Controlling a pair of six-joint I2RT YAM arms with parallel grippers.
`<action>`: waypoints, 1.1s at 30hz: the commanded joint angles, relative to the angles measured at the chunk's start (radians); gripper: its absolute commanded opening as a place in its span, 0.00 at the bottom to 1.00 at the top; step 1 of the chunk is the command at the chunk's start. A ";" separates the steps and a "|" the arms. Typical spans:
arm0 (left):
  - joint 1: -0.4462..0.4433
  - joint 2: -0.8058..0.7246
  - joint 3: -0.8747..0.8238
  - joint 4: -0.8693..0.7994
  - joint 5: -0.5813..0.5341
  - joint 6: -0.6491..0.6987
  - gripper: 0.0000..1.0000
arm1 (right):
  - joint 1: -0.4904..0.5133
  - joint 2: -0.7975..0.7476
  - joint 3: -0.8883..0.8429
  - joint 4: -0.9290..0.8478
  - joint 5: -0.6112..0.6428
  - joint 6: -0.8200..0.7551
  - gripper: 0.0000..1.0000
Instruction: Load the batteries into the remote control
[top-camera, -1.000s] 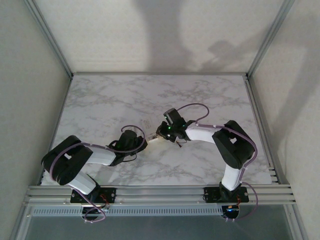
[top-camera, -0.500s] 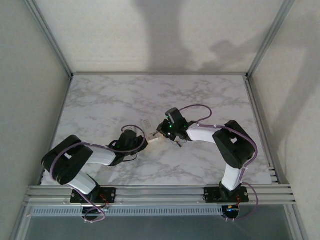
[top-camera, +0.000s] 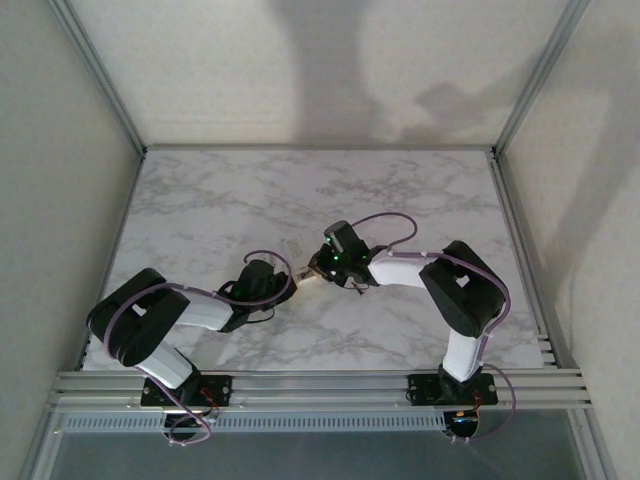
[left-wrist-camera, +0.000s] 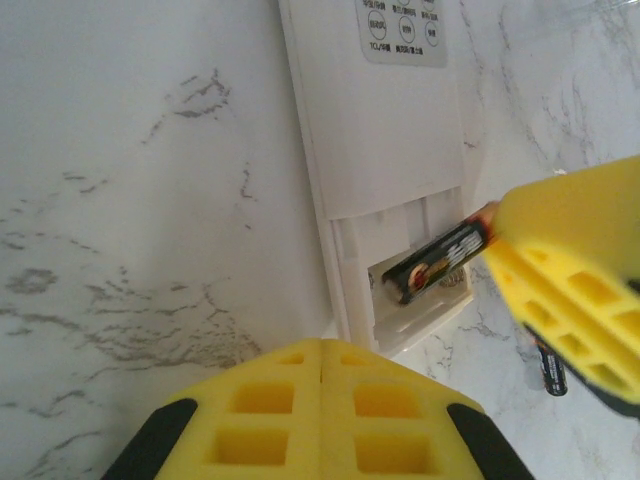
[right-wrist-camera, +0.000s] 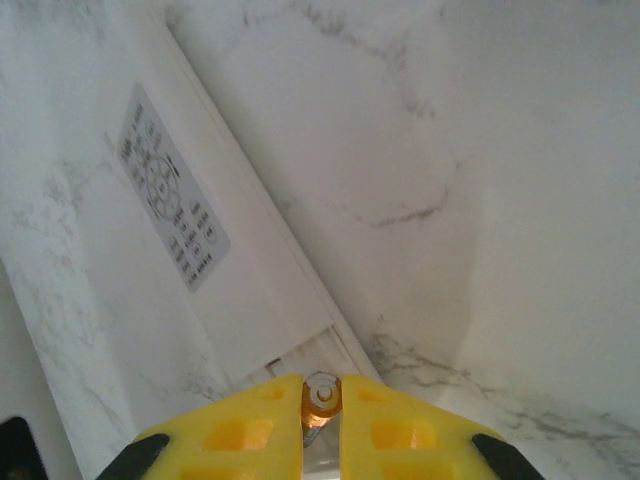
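Observation:
The remote control (left-wrist-camera: 385, 130) lies back side up on the marble, its grey label patch (left-wrist-camera: 400, 30) at the far end and its battery bay (left-wrist-camera: 410, 295) open at the near end. My right gripper (right-wrist-camera: 322, 385) is shut on a battery (left-wrist-camera: 435, 265), which is tilted with its dark end dipping into the bay. Its copper end (right-wrist-camera: 322, 398) shows between the yellow fingers (left-wrist-camera: 570, 250). A second battery (left-wrist-camera: 548, 368) lies on the table beside the remote, partly under those fingers. My left gripper (left-wrist-camera: 322, 345) is shut and empty, its tip at the remote's near end.
From above, both grippers meet at the middle of the marble table (top-camera: 420, 190), the left gripper (top-camera: 285, 283) just left of the right gripper (top-camera: 318, 268), with the remote (top-camera: 294, 246) between them. Metal frame posts and white walls border the table.
The right arm has shifted slightly left, toward the left gripper. The left arm has hardly moved.

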 joint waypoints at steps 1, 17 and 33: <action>0.007 0.016 -0.002 -0.002 0.011 0.003 0.00 | 0.012 0.020 0.014 -0.008 0.031 0.007 0.15; 0.007 0.024 -0.002 0.008 0.021 0.002 0.00 | 0.030 -0.036 -0.039 0.004 0.125 0.071 0.16; 0.006 0.034 0.001 0.016 0.034 0.006 0.00 | 0.036 -0.001 -0.018 0.044 0.102 0.084 0.16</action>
